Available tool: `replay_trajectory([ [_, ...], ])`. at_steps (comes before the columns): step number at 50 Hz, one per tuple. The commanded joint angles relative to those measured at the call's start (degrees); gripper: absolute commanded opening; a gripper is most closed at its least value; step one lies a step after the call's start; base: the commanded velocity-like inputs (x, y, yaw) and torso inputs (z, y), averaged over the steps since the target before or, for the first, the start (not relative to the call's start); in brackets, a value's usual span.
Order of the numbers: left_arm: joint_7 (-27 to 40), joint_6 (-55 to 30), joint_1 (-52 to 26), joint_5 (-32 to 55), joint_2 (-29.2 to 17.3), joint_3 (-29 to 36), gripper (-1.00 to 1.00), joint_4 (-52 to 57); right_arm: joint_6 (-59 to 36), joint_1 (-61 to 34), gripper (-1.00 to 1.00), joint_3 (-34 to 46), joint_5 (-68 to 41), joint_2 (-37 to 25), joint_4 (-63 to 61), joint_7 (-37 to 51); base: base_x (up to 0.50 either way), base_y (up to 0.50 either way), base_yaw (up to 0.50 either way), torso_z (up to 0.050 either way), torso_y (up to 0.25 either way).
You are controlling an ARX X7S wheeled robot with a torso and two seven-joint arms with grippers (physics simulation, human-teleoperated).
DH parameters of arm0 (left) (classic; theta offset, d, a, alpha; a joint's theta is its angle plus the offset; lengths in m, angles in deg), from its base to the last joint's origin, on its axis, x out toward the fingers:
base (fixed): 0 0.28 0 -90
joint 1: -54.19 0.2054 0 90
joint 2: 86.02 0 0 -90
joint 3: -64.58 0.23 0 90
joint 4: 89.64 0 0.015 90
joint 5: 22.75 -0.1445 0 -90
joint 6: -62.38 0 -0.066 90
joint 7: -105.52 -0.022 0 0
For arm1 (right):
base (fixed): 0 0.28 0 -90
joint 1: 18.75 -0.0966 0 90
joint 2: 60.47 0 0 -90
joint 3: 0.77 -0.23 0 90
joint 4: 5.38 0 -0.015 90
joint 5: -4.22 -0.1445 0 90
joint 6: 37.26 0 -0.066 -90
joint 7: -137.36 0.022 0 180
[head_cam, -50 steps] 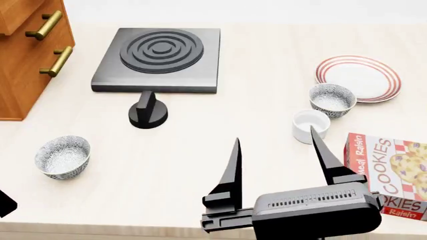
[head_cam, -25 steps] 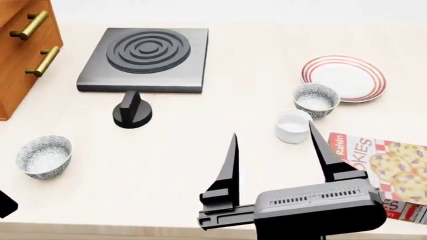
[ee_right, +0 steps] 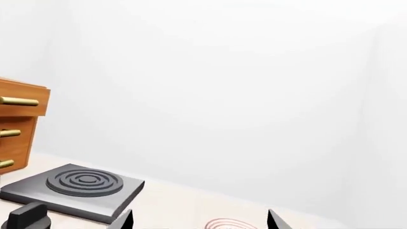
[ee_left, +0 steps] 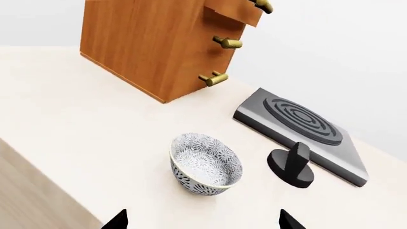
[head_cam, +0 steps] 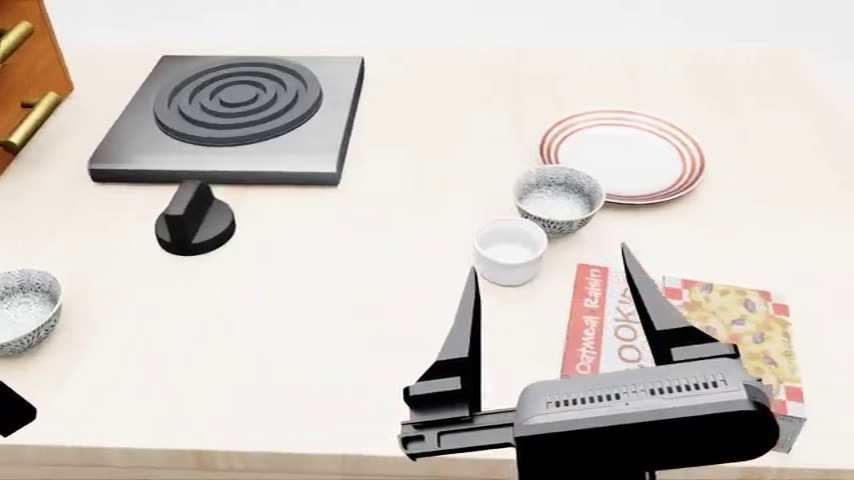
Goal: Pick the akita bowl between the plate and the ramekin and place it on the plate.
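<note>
Head view: right hand [head_cam: 547,290] open, empty; akita bowl [head_cam: 558,199] (absent from wrist views) touches plate [head_cam: 622,155].

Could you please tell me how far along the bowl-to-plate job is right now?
Nothing is done yet: the akita bowl sits on the table between the plate and the ramekin. The right gripper is empty, jaws open. Grasping, lifting and placing all remain.
</note>
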Motion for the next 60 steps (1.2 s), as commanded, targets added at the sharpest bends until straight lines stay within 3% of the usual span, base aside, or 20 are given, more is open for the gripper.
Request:
replay_trajectory([
  [1, 0.15, 0.28, -0.1, 0.24, -0.13, 0.19, 1.0, -0.39, -0.02, -0.04, 1.0, 0.06, -0.38, -0.25, -0.04, 0.33, 0.0, -0.25, 0.0, 0.0, 0.0],
  [39, 1.04, 0.97, 0.15, 1.36, -0.87, 1.1, 1.0, -0.51, 0.02, 0.13, 1.0, -0.06, -1.42, -1.12, -0.37, 1.6, 0.0, -0.25, 0.0, 0.0, 0.0],
  [60, 1.47, 1.27, 0.18, 1.84, -1.26, 1.63, 1.0, -0.59, 0.47, -0.06, 1.0, 0.79, -1.56, -1.94, 0.43, 1.67, 0.01, -0.01, 0.0, 0.0, 0.0],
])
